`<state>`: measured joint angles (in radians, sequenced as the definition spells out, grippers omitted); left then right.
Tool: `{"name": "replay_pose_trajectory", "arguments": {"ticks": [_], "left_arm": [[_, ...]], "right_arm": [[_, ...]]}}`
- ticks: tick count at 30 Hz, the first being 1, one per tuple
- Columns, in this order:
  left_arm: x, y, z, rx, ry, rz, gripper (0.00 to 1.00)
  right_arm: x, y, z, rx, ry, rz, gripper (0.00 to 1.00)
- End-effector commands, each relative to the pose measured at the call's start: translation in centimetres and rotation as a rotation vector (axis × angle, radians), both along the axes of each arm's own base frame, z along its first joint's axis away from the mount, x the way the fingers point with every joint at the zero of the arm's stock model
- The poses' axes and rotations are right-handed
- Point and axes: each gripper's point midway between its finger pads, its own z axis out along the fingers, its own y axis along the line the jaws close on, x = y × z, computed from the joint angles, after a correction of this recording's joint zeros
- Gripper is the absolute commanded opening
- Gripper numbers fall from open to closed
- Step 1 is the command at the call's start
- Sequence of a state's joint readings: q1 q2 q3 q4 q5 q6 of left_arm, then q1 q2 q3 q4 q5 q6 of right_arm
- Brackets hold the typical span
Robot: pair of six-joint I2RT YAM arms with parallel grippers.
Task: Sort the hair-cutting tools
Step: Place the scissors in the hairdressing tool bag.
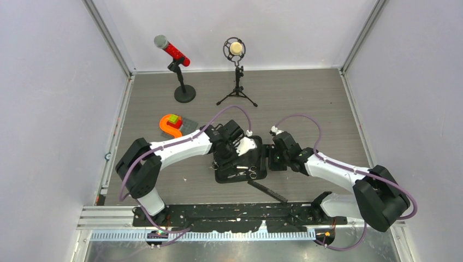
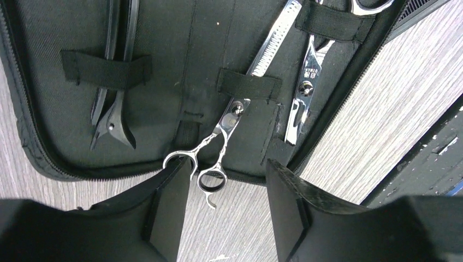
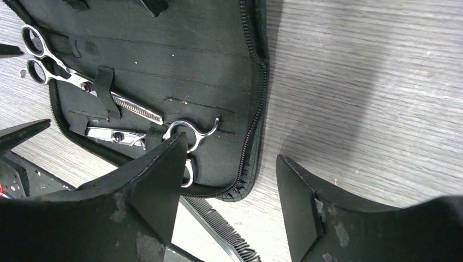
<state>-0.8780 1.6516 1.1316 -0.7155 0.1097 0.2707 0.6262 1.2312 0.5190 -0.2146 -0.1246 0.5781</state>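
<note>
Left gripper (image 2: 228, 174) open; rings of toothed scissors (image 2: 232, 117) lie between its fingers (image 2: 169, 218), blades pointing away. Right gripper (image 3: 230, 147) open over case (image 3: 164, 71) edge.

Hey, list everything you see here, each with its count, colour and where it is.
case: one, black, open flat at mid-table
scissors: two, silver, strapped inside the case
clips: count unclear, black, under a strap in the case
comb: one, black, on the table by the case's near edge
microphones: two, one red, one cream, on black stands at the back
toy: one, orange, behind and left of the case
table: one, grey wood-grain
left tool: one, black, open, over the scissor rings
right tool: one, black, open, over the case's zip edge
</note>
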Motion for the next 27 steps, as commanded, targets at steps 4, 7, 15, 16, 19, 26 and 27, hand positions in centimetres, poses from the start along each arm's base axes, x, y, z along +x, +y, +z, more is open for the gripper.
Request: {"name": "replay_pose_trajectory", "arguments": {"ticks": [4, 7, 15, 16, 19, 26, 27], "left_arm": [[-0.1, -2.1, -0.1, -0.038, 0.020, -0.051, 0.50], [0.0, -2.3, -0.7, -0.031, 0.017, -0.051, 0.49], [0.8, -2.6, -2.2, 0.003, 0.012, -0.020, 0.42], [0.9, -2.4, -2.4, 0.013, 0.015, -0.013, 0.40], [1.0, -2.1, -2.7, 0.029, 0.011, 0.015, 0.32], [0.9, -1.7, -2.6, 0.034, 0.008, 0.063, 0.11], [0.8, -1.7, -2.6, 0.032, 0.013, 0.069, 0.06]], "right_arm": [[0.4, 1.4, -0.1, 0.068, -0.002, 0.011, 0.63], [0.2, 1.5, -0.6, 0.080, 0.009, 0.011, 0.60], [-0.3, 1.4, -1.4, 0.091, 0.029, 0.000, 0.53], [-0.3, 1.4, -1.4, 0.090, 0.028, -0.002, 0.52], [-0.4, 1.3, -1.5, 0.090, 0.031, -0.006, 0.48], [-0.8, 1.2, -1.8, 0.094, 0.041, -0.011, 0.42], [-0.8, 1.2, -1.8, 0.096, 0.040, -0.013, 0.40]]}}
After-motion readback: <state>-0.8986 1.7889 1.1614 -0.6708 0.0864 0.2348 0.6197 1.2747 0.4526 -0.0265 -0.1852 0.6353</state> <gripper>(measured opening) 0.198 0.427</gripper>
